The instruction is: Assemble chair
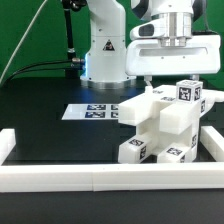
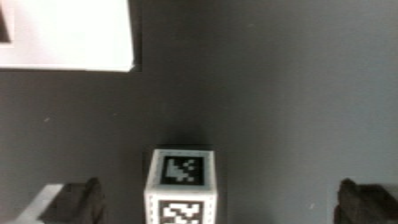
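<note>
Gripper [image 1: 166, 80] spread wide, holding nothing, hovering behind the white blocky plastic chair [image 1: 165, 122], which sits on the black worktop [image 1: 50, 135] against the white border wall [image 1: 110, 178], probably braced there for alignment.

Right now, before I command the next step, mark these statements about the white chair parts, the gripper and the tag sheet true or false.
1. The two-finger gripper stands open and holds nothing. True.
2. The white blocky plastic chair parts lie scattered singly across the black table. False: they sit clustered together at the exterior view's right.
3. The flat white marker board lies on the table in front of the arm's base. True.
4. The gripper is clamped on a tagged part. False: in the wrist view the tagged white block sits between the fingers, untouched.
5. A long low white border wall runs along the table's near edge. True.
</note>
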